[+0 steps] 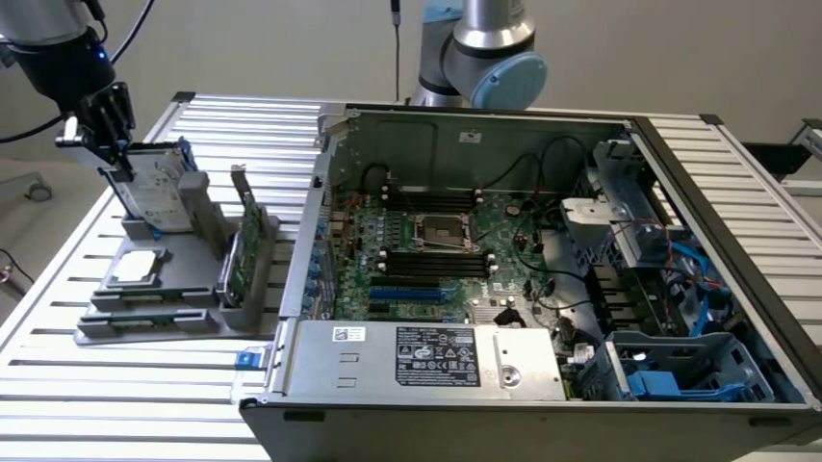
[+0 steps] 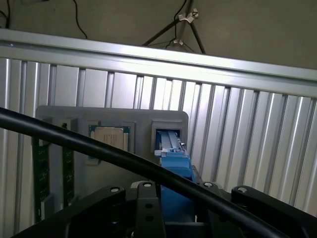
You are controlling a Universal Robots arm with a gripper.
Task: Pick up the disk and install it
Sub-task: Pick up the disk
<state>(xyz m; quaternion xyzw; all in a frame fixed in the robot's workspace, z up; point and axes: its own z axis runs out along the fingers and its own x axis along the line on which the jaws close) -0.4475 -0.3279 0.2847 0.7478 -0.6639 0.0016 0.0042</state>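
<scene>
The disk (image 1: pixel 157 188), silver-grey with a white label and blue side rails, stands upright at the back of the grey holder tray (image 1: pixel 180 289), at the exterior view's left. My gripper (image 1: pixel 114 152) comes down on its top edge, with the jaws closed against the two sides. In the wrist view the disk's blue rail (image 2: pixel 174 166) runs from between my gripper (image 2: pixel 173 201) down to the slot in the tray (image 2: pixel 64 111). I cannot tell whether the disk's lower end still sits in the slot.
The tray also carries a square processor chip (image 1: pixel 138 267) and an upright green card (image 1: pixel 246 252). The open computer case (image 1: pixel 514 241) lies to the exterior view's right, with a blue drive bay (image 1: pixel 668 371) at its near right corner. A black cable (image 2: pixel 99 148) crosses the wrist view.
</scene>
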